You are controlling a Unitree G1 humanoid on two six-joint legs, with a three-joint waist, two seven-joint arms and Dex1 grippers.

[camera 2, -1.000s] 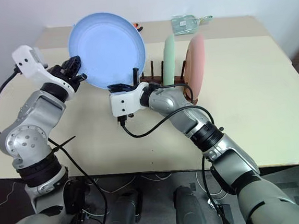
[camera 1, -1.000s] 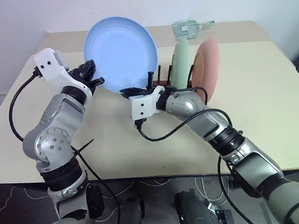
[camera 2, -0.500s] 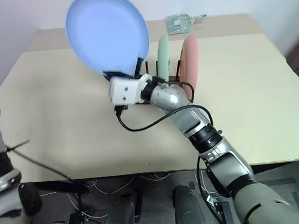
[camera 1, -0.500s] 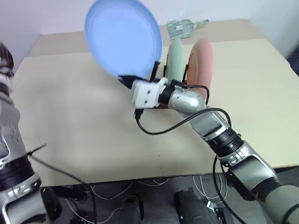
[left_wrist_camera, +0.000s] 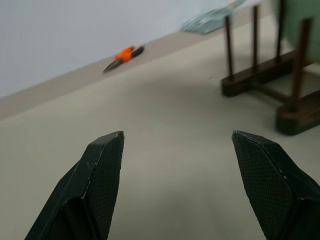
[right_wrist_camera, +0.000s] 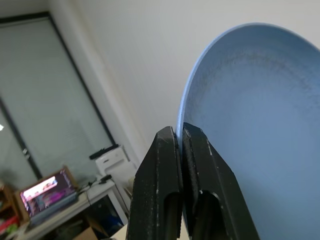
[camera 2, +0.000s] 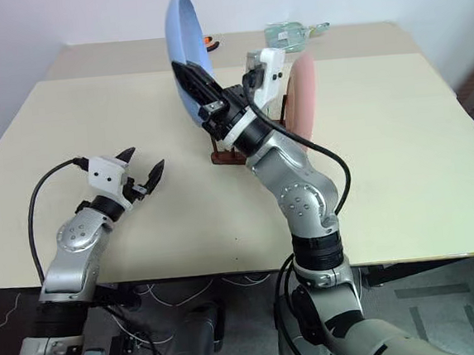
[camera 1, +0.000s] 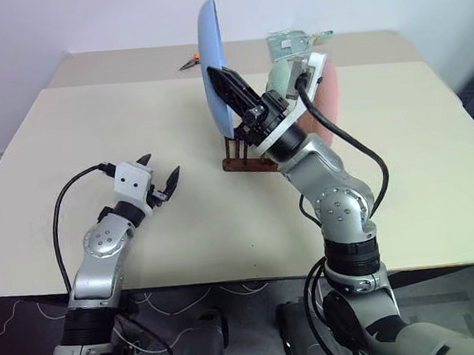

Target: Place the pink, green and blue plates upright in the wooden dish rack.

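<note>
I've got the blue plate (camera 1: 212, 59) on edge now — a second ago its face was turned toward me, and the right wrist has rolled it round so I see little more than the rim. The right gripper (camera 1: 231, 85) is pinched tight on the plate's lower rim, fingers together with the plate wall between them; the right wrist view shows that clamp clearly. The plate hangs in the air above the left end of the wooden dish rack (camera 1: 242, 155), not yet between any pegs.

The left gripper (camera 1: 159, 184) has let go and dropped away: a second ago it was up at the plate's edge, now it sits low over the table (camera 1: 91, 124), well apart from the rack, jaws spread wide and empty.

Green plate (camera 1: 281, 82) and pink plate (camera 1: 329, 95) stand upright in the rack, behind the right arm. So two are in, and the last one is carried single-handed and turned to suit a slot. I reckon lowering it between the free pegs at the rack's left end comes next.
</note>
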